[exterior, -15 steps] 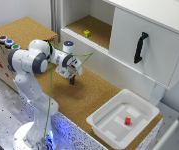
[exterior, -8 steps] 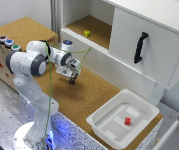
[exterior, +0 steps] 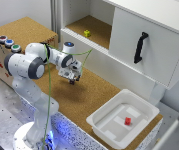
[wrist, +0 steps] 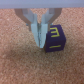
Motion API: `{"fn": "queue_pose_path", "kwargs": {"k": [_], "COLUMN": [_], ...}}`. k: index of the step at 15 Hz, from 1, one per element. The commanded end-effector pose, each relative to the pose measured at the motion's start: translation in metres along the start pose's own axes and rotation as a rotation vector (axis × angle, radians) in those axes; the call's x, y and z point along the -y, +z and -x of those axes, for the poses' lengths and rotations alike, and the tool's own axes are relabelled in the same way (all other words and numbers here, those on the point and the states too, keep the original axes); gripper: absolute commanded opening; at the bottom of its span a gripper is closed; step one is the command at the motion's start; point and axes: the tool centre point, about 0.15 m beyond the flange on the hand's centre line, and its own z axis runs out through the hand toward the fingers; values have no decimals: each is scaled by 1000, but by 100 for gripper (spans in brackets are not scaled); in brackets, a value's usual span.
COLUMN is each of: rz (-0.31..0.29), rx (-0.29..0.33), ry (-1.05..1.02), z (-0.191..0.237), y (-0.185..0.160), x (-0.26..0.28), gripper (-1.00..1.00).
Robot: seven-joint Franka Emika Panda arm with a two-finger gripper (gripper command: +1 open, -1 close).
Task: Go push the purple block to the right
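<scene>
Cork surface (exterior: 96, 97) fills the exterior view, with the arm bent low over it and the gripper (exterior: 73, 80) pointing down at the board in front of the white cabinet (exterior: 139, 45). The purple block is hidden there by the gripper. A small yellow cube (exterior: 87, 33) sits in the open cabinet compartment, and a small red cube (exterior: 128, 120) lies in the white tray (exterior: 101, 122) toward the exterior view's right.

In the wrist view, the gripper (wrist: 39, 41) has its 2 fingers pressed together, holding nothing. The purple block (wrist: 54, 40) rests on the cork, below the fingertips, yellow markings on its faces.
</scene>
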Motion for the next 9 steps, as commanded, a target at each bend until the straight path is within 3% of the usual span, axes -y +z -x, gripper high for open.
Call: {"fn": "queue_pose_path", "kwargs": {"k": [1, 9], "rz": [28, 74], "rx": [-40, -56], "ry": [3, 141], "z": [-15, -33], "y": [21, 19], "x": [-21, -75], "gripper": [-100, -100]}}
